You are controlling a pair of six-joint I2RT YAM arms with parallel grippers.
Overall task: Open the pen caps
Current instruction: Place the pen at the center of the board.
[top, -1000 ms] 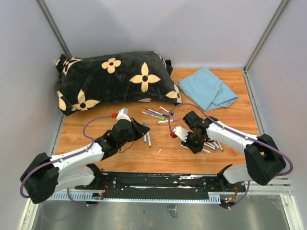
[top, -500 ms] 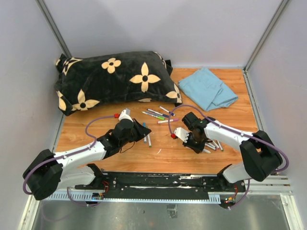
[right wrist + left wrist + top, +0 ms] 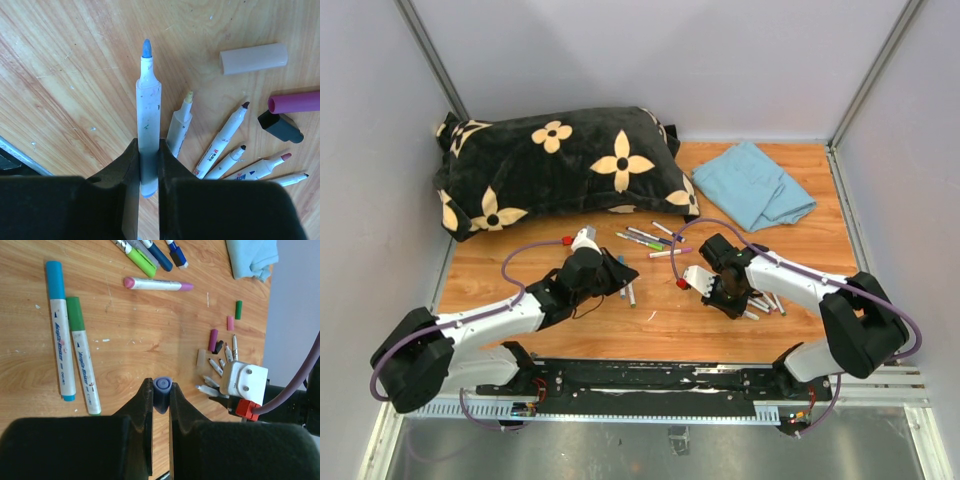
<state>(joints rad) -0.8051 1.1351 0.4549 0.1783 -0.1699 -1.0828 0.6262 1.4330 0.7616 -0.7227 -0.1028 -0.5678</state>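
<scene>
**Cap off, arms hardly moving**

Over the last second the left arm has only edged rightward. The left end effector (image 3: 161, 386) stays pinched narrow on a bluish-purple cap (image 3: 162, 390), well apart from the right end effector (image 3: 148, 145), which is clamped on a bare blue-tipped pen (image 3: 148, 100). That pair looks separated (one more done, I judge). Loose pen caps (image 3: 239, 309), short stubby cylinders, lie on the surface (image 3: 150, 330) near the right arm. Two capped pens (image 3: 62, 340) nearer the left arm remain closed.

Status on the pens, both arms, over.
Left gripper shut on bluish cap. Right gripper shut on uncapped blue-tipped pen. Capped pens waiting on table.
</scene>
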